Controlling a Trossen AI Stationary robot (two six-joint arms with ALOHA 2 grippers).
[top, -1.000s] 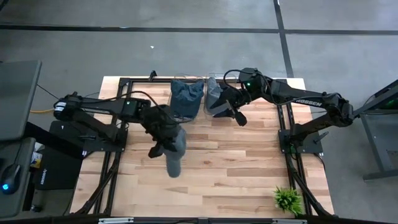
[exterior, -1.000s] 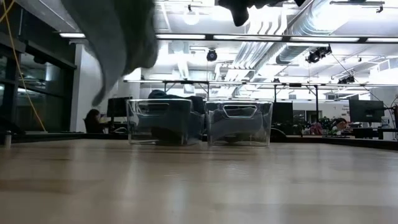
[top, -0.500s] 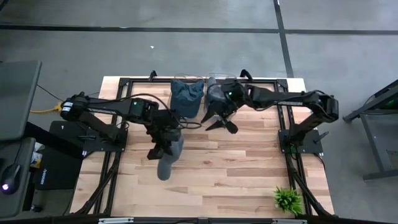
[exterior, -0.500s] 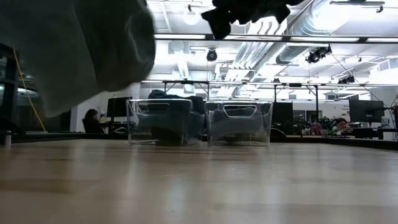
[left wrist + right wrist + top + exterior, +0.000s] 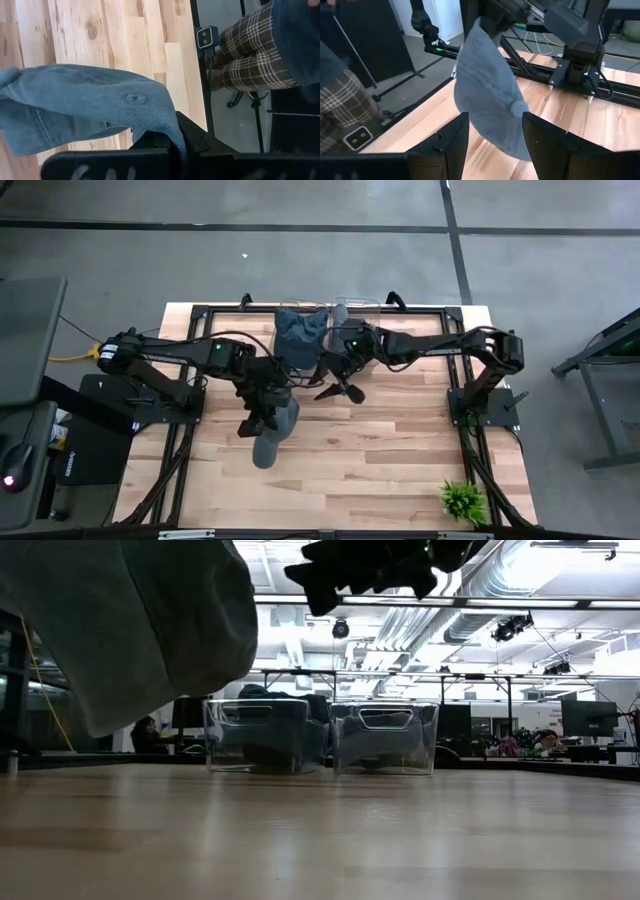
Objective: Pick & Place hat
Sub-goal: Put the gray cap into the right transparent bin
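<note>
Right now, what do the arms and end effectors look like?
Both arms are dark, slim and jointed. The left arm carries black cables along its links. The right arm shows a small green light near the wrist. The right end effector has two flat dark fingers with squared tips.

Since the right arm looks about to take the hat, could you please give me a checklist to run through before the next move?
1. Left pincer shut on the grey hat: ok.
2. Hat lifted clear of the table: ok, it hangs free in the low view.
3. Right pincer open: ok.
4. Right pincer aimed at the hat: ok, the hat sits beyond its fingers.
5. Right pincer touching the hat: not ok, still apart.
6. Room left in the clear bins: cannot tell.
</note>
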